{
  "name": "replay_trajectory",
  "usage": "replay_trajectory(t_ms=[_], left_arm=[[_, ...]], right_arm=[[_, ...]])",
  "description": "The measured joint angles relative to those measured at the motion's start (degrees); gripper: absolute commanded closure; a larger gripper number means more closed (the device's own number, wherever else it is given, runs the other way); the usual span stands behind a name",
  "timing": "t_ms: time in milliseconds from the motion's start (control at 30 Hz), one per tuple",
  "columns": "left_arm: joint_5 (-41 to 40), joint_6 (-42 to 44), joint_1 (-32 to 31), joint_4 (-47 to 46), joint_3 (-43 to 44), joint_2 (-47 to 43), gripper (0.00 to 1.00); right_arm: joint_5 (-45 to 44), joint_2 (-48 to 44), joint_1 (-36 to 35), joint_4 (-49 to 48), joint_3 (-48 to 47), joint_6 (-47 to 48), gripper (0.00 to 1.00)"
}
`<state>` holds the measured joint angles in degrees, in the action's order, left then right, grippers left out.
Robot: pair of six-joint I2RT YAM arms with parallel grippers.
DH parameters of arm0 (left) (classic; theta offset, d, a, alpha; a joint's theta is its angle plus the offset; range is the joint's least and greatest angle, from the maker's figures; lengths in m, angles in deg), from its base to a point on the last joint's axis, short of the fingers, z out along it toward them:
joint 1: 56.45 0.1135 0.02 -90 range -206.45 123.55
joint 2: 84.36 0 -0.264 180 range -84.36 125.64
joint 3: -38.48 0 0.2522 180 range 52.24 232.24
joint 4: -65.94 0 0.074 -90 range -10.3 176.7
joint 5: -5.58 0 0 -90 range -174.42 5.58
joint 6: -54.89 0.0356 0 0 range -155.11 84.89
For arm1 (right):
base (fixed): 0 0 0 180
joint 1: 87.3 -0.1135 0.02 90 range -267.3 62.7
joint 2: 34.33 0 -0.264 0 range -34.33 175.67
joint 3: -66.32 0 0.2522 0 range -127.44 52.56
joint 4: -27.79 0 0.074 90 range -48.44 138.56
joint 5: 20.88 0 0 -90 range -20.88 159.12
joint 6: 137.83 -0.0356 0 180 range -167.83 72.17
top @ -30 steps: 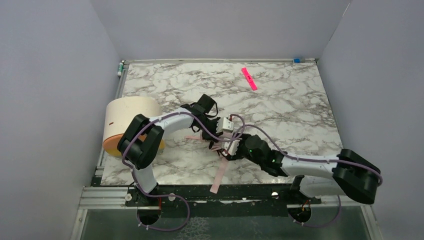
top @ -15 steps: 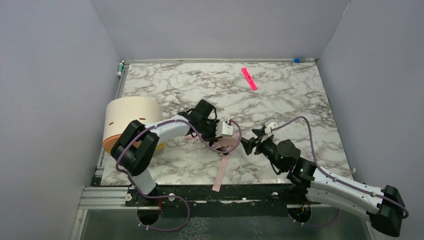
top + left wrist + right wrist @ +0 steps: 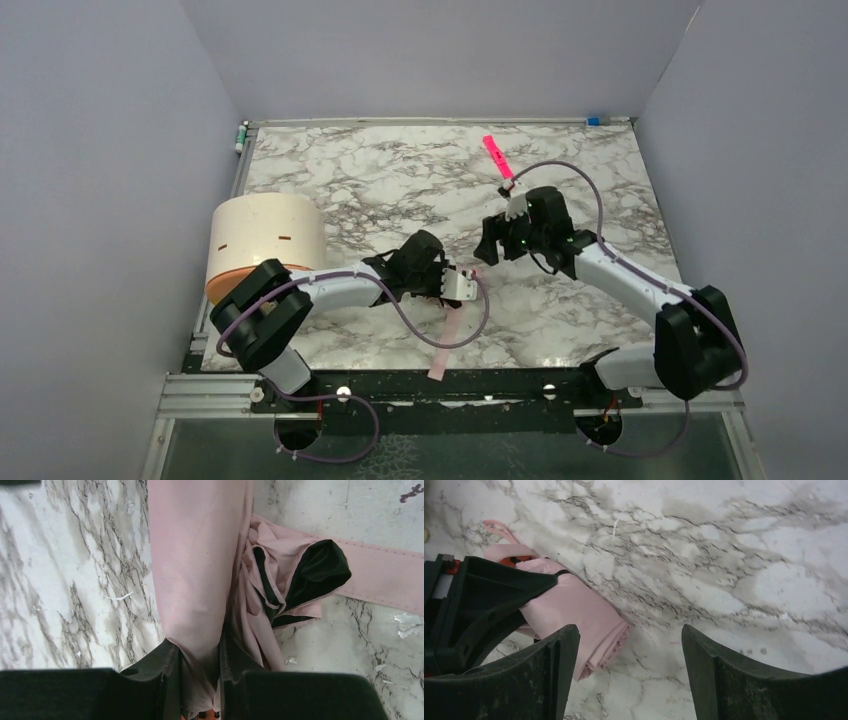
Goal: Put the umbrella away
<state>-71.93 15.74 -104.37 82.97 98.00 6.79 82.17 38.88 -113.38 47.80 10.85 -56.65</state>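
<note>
The umbrella [image 3: 195, 575] is a pale pink folded fabric bundle lying on the marble table. Its black lining [image 3: 315, 572] shows beside it, and its pink strap [image 3: 385, 577] trails off to the side. My left gripper [image 3: 197, 652] is shut on the fabric bundle. In the top view my left gripper [image 3: 442, 287] covers most of the umbrella; the strap [image 3: 444, 343] runs toward the near edge. My right gripper [image 3: 626, 645] is open and empty, just beyond the umbrella's end [image 3: 579, 612]. It hovers to the right of the left gripper in the top view [image 3: 490, 246].
A cream cylinder with an orange end [image 3: 262, 243] lies at the table's left edge. A bright pink flat strip [image 3: 498, 157] lies at the back right. My left gripper's black body [image 3: 479, 605] fills the left side of the right wrist view. Grey walls surround the table.
My right arm has swung away from the umbrella, from the near middle to the right and farther back. My left gripper has barely moved with the umbrella.
</note>
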Motion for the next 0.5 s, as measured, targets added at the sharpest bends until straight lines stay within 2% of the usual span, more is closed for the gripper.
replay_trajectory(t_ms=[333, 500], left_arm=[[-19.5, 1.81, -10.01, -15.08, -8.5, -0.13, 1.0], [-26.53, 3.56, -13.18, -21.99, -10.75, 2.01, 1.0]], right_arm=[[23.43, 18.08, 2.6, 11.87, -15.82, 17.07, 0.21], [30.38, 25.11, 2.69, 18.27, -21.29, 24.96, 0.23]])
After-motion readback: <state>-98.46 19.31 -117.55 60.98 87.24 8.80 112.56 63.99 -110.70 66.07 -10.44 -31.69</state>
